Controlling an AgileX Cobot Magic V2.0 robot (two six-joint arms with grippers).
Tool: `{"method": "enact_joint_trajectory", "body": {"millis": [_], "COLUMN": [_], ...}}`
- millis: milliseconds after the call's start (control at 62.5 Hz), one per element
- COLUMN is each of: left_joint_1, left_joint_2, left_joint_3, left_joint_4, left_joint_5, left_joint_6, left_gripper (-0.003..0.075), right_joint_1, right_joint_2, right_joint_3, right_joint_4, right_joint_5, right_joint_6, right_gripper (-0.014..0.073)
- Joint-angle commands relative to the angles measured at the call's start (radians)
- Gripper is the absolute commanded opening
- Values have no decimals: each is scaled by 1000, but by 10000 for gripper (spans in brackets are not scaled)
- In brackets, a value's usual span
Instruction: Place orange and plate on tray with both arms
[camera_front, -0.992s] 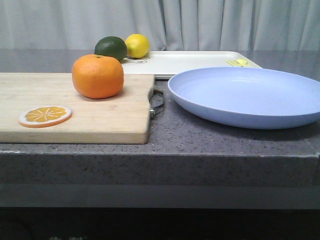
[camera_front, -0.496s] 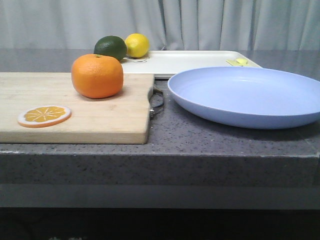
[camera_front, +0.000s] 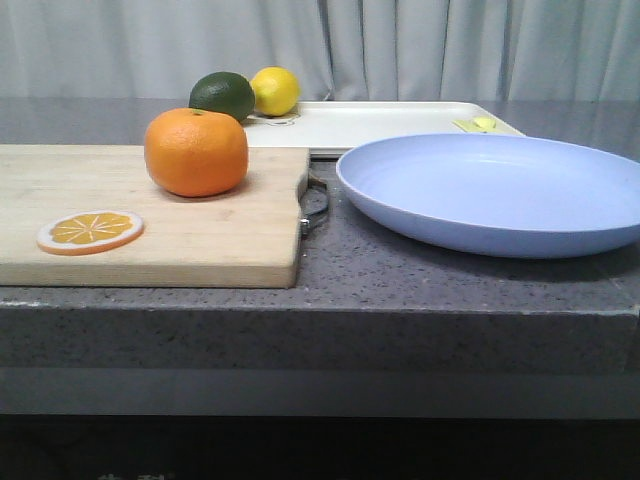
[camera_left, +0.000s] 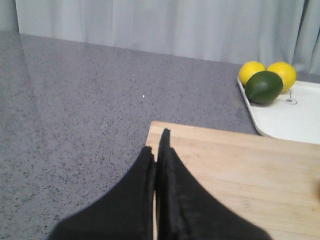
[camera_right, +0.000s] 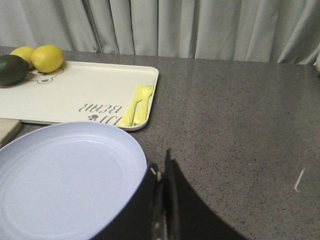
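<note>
The orange (camera_front: 196, 152) stands on a wooden cutting board (camera_front: 200, 235) at the left. The pale lavender-blue plate (camera_front: 495, 190) lies on the counter to the right of the board; it also shows in the right wrist view (camera_right: 65, 180). The cream-white tray (camera_front: 370, 122) lies behind both and shows in the right wrist view (camera_right: 75, 95). My left gripper (camera_left: 157, 145) is shut and empty over the board's far left corner. My right gripper (camera_right: 162, 167) is shut and empty high above the counter. Neither gripper shows in the front view.
A green avocado (camera_front: 222, 95) and a yellow lemon (camera_front: 274, 90) sit at the tray's left end; a second lemon (camera_left: 251, 71) shows in the left wrist view. A yellow fork and knife (camera_right: 137, 104) lie on the tray. An orange slice (camera_front: 90, 231) lies on the board.
</note>
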Motion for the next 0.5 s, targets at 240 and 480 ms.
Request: {"method": "enact_joint_trajectory", "body": {"millis": [240, 480], "left_joint_1": [2, 2], "left_joint_2": [53, 62], "left_joint_3": [-40, -40], "left_joint_4": [0, 0], "left_joint_5": [-131, -138], "left_joint_6": [-7, -7], "left_gripper": [22, 668], "right_joint_1": [-6, -6], "right_joint_2": [42, 42], "right_joint_3": [-37, -37], "right_joint_4": [2, 2], "right_joint_5": [-66, -64], "right_joint_6": [1, 1], "right_gripper": [135, 663]}}
